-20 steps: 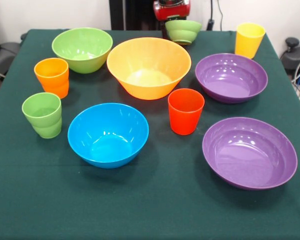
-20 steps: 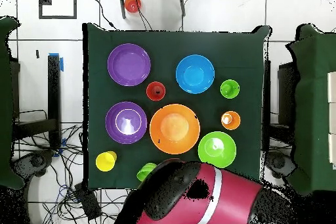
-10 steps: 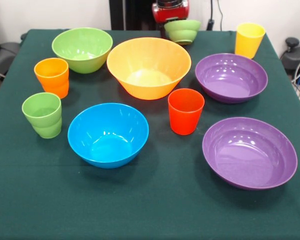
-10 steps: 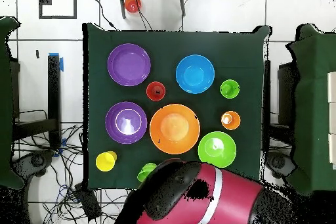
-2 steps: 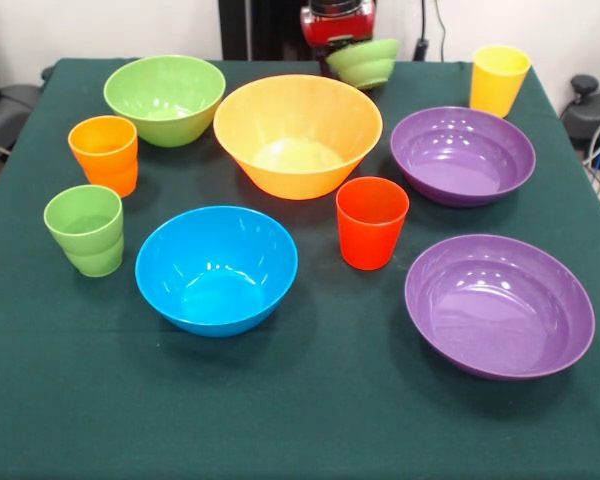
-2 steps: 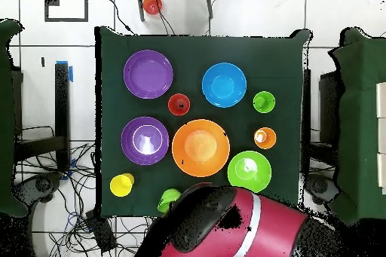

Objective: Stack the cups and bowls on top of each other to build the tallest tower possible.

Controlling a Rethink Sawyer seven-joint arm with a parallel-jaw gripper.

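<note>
The pincer (image 5: pixel 348 40) shows at the far edge of the front view, red and black, right at the small green bowl (image 5: pixel 364 62), which sits tilted with its right rim raised. Whether the pincer is spread or pinching that bowl's rim cannot be told. From overhead the red arm (image 6: pixel 226 227) covers part of this bowl, leaving a good part of its green showing.

No tower stands: every piece is apart on the green counter (image 5: pixel 310 420).

In the front view:
- The big orange bowl (image 5: pixel 298 135) sits in the far middle, just in front of the small green bowl.
- The medium green bowl (image 5: pixel 165 98) is to its left, at the far left.
- The orange cup (image 5: pixel 104 154) stands near the left edge, and the green cup (image 5: pixel 85 229) is nearer, just in front of it.
- The blue bowl (image 5: pixel 217 269) is near the middle, to the right of the green cup.
- The red cup (image 5: pixel 371 222) stands between the blue bowl and the purple bowls, just in front of the orange bowl.
- One purple bowl (image 5: pixel 463 155) lies at the right, with the yellow cup (image 5: pixel 498 79) beyond it at the far right corner.
- The other purple bowl (image 5: pixel 499 304) lies nearest, at the right.

All cups stand upright, mouths up.
</note>
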